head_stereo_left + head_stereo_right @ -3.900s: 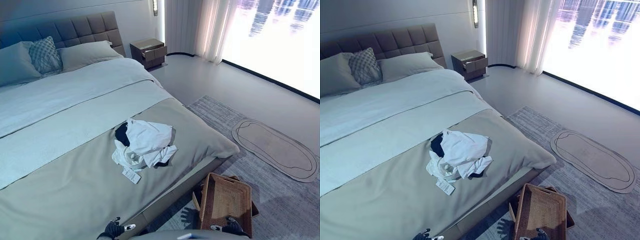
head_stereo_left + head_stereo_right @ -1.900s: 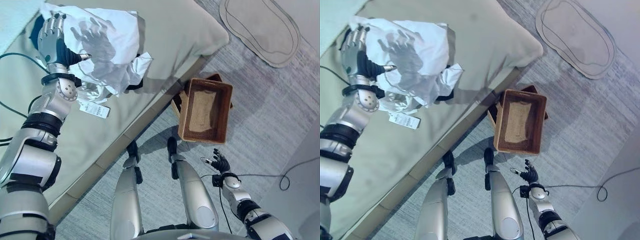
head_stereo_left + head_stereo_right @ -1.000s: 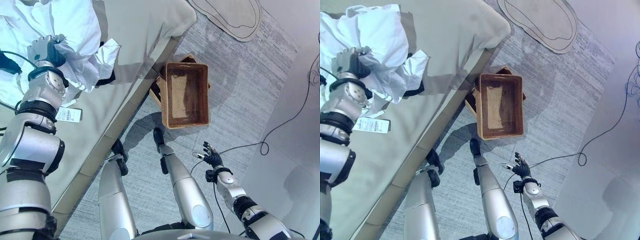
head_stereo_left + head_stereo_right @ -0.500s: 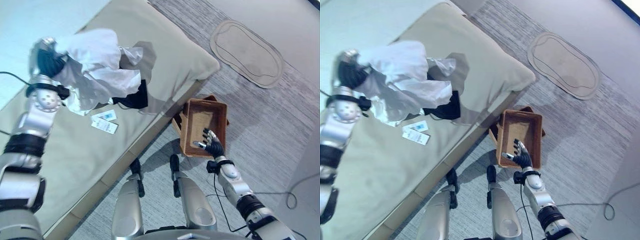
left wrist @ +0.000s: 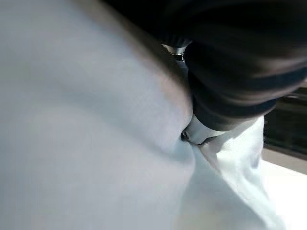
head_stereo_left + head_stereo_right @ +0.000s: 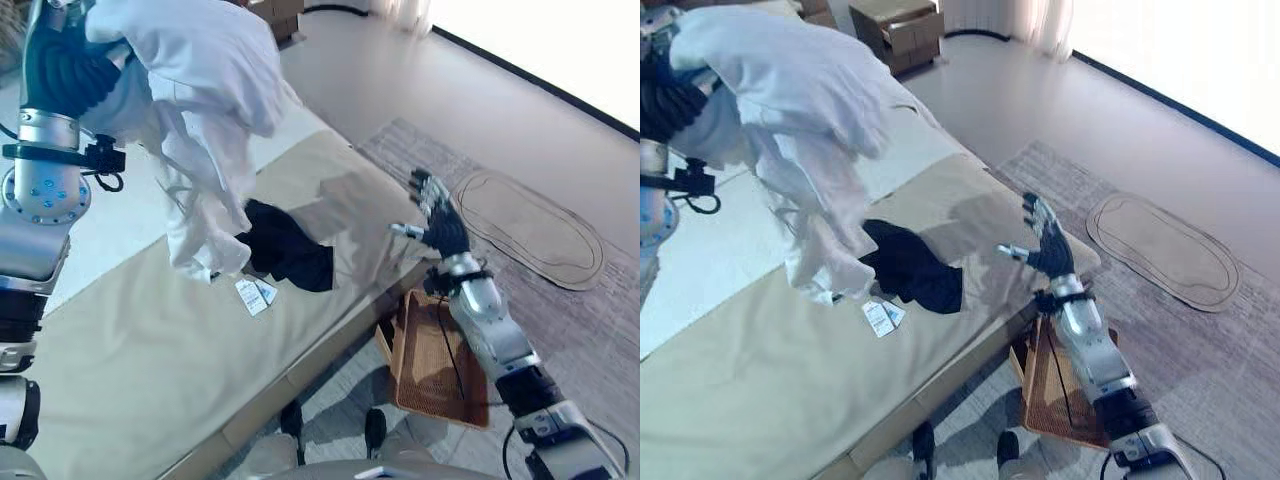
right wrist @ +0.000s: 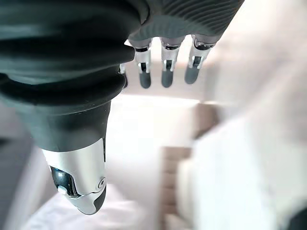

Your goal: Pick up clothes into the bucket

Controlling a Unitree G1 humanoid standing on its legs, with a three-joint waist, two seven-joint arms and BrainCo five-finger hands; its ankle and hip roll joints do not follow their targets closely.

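1. The crumpled white cloth garment (image 6: 205,110) is hanging in the air from the left hand (image 6: 62,70), whose dark ribbed cover is showing while its fingers are buried in the folds; how far they are curled cannot be told, though the cloth is clearly hanging from that hand.
2. The garment is trailing in loose folds below the hand, its lowest edge dangling just above the beige bed cover (image 6: 150,360); it looks soft, light and floppy, so it is likely to swing and drape rather than keep any shape, and a bunched handful near its middle would probably carry it best.
3. A dark navy cloth piece (image 6: 290,255) is lying on the bed below and beyond the hanging garment, with small white paper tags (image 6: 252,295) beside it.
4. The right hand (image 6: 435,215) is reaching up with fingers straight and spread, holding nothing, well apart from the white garment.
5. The brown woven rectangular basket (image 6: 430,365) is standing on the grey rug under the right forearm, beside the bed's edge.
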